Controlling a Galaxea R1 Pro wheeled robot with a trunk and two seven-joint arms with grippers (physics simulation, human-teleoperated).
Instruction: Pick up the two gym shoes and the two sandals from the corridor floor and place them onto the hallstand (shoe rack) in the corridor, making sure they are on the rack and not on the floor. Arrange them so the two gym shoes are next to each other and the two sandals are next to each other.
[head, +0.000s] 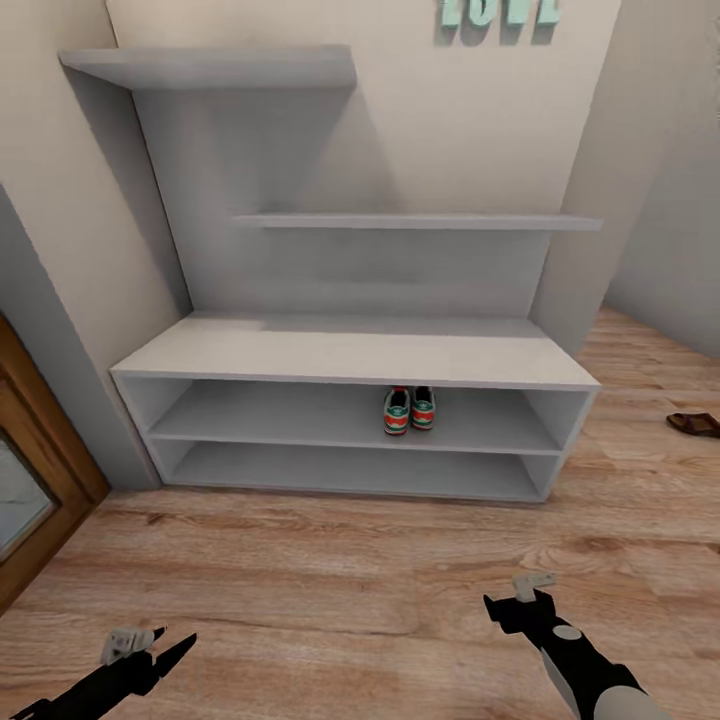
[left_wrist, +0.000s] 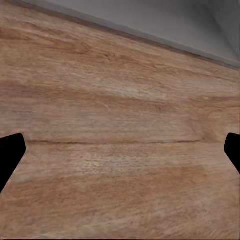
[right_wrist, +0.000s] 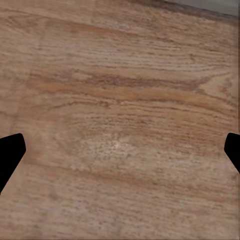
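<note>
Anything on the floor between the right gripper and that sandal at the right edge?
Nothing: in the head view, only bare corridor floor lies between the right gripper and the sandal.

Bench top (head: 350, 352) bare, gym shoes (head: 409, 410) occupying upper shelf middle

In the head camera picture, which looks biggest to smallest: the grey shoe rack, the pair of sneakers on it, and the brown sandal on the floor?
1. The hallstand, by far the largest.
2. The pair of gym shoes on its upper low shelf.
3. The sandal, though the picture edge cuts it off, so this last ranking is unsure.
</note>
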